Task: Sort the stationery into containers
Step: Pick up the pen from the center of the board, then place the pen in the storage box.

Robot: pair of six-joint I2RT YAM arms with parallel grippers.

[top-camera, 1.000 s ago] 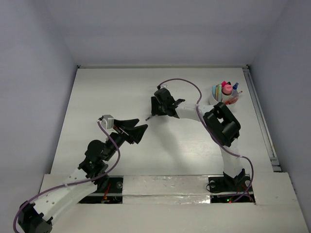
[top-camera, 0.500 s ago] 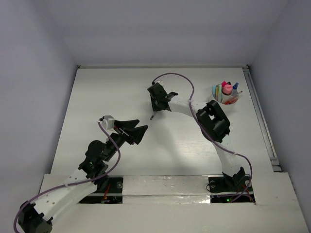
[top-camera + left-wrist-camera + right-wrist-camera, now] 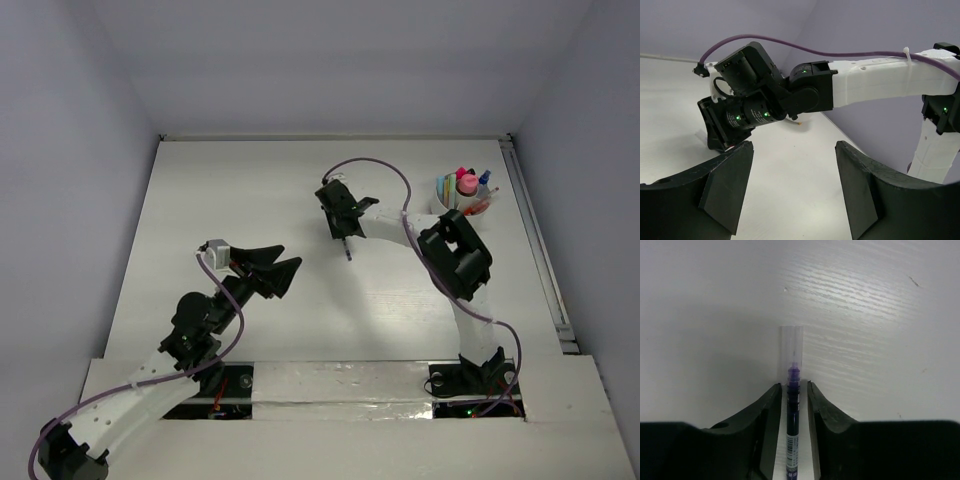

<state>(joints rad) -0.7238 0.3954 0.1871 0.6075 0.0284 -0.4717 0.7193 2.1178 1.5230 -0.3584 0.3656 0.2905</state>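
The right gripper (image 3: 343, 230) has swung toward 10 o'clock and back, and its fingers (image 3: 769, 412) are either side of a purple pen (image 3: 792, 415). The pen earlier lay on the worktop (image 3: 220, 190) at its 8 o'clock and now points to 6 o'clock.

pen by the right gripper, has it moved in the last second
Yes. The pen, now between the right gripper's fingers, has shifted right, toward the white cup.

Print on the pen (image 3: 792, 440) is too small to read.

White table (image 3: 220, 190), pale lilac walls (image 3: 330, 60)
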